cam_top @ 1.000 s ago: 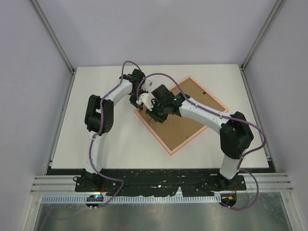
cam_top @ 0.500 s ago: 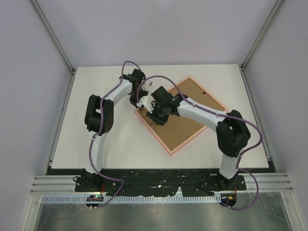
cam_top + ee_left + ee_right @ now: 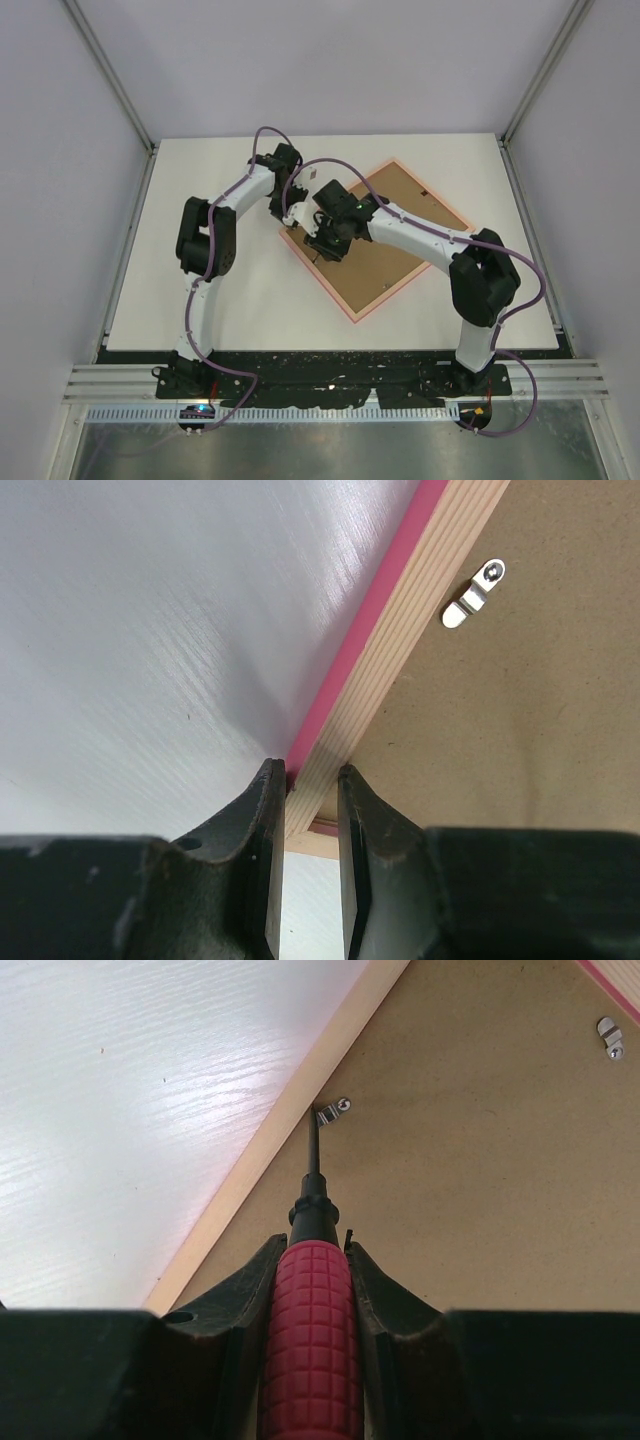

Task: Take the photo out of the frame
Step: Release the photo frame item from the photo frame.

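On your left, the left gripper [image 3: 308, 780] is pinching the frame [image 3: 385, 670], its two fingers pressing either side of the pale wooden rail close to the frame's left corner and pinning it to the white table [image 3: 150, 630]. The frame is lying face down and turned like a diamond, with the brown backing board [image 3: 480, 1190] filling it, so the photo is sitting hidden underneath and is not showing in any view. Moving right, the right gripper [image 3: 312, 1250] is clamping the red-handled screwdriver [image 3: 312, 1300], whose thin shaft is pointing straight ahead towards the frame's near-left rail. The small metal retaining clip [image 3: 332, 1110] is lying directly off the tip, right beside that rail, with tip and clip looking as if they are touching. A second clip [image 3: 608, 1038] is waiting further right, well apart. Your right arm is the nearer one, so judge the coming move as swivelling this clip off the board.
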